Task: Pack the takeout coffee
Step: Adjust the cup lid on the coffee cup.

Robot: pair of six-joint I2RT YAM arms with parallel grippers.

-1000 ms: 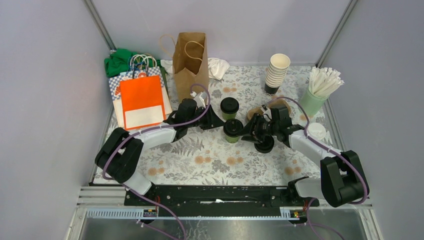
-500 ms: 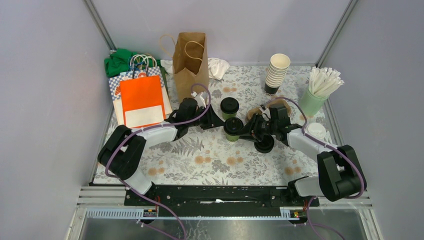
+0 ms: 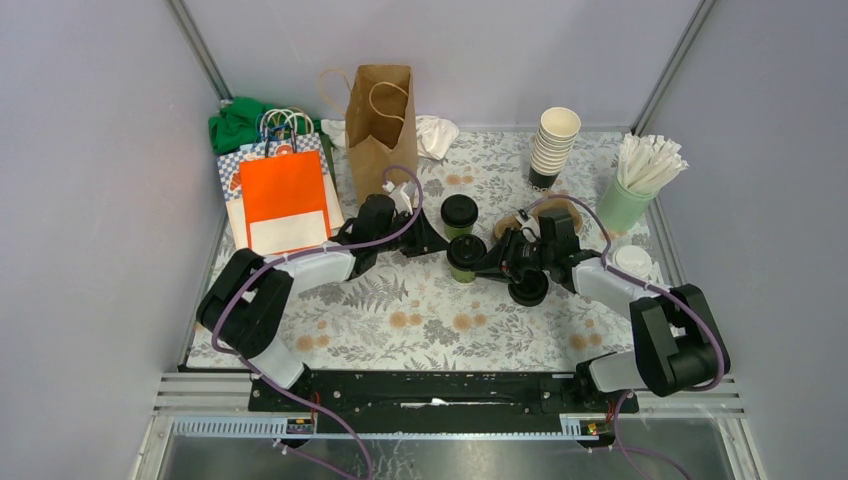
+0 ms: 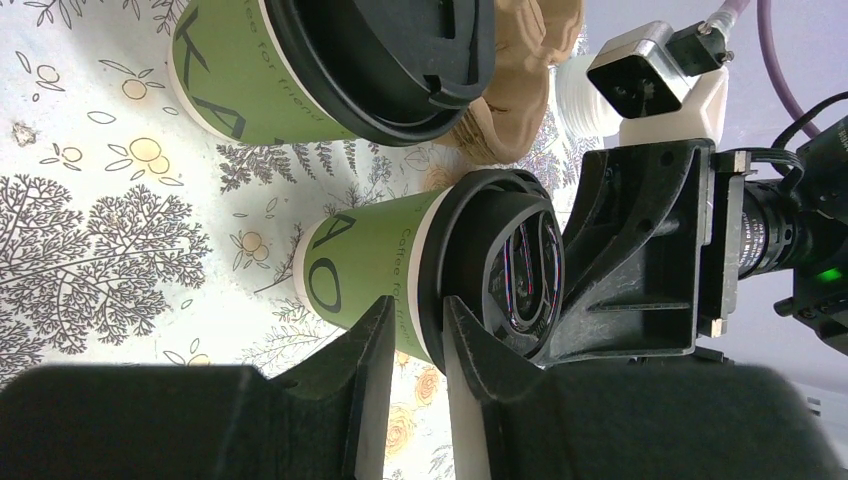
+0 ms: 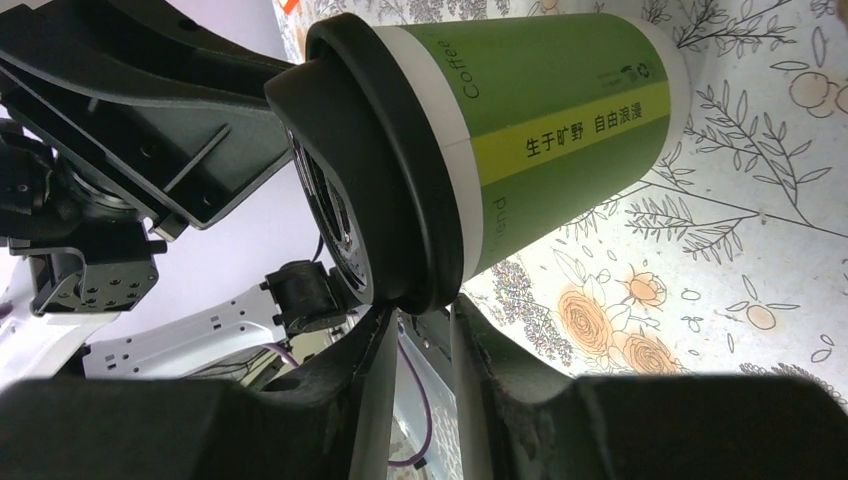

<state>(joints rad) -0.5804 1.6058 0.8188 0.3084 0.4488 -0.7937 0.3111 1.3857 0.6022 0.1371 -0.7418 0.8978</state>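
Observation:
Two takeout coffee cups, green with black lids, stand mid-table. The far cup [image 3: 459, 213] [image 4: 250, 85] stands free. The near cup [image 3: 465, 254] [image 4: 370, 265] [image 5: 540, 120] sits between both grippers. My right gripper [image 3: 490, 263] [image 5: 420, 312] reaches in from the right, turned sideways, with its fingertips closed over the edge of that cup's lid. My left gripper [image 3: 440, 250] [image 4: 415, 305] comes from the left. Its narrow gap straddles the seam between lid and cup wall, and contact there is unclear.
A loose black lid [image 3: 528, 291] lies under the right wrist, beside a brown pulp carrier [image 3: 563, 212] [image 4: 520, 60]. A brown paper bag [image 3: 380, 120] stands open at the back. An orange bag [image 3: 285, 200], stacked cream cups [image 3: 553, 145], a stick-filled cup [image 3: 640, 185] and a white lid [image 3: 632, 260] line the sides.
Both pairs of fingers have narrowed, the right more. The right arm has shifted a little left and the near cup has hardly moved.

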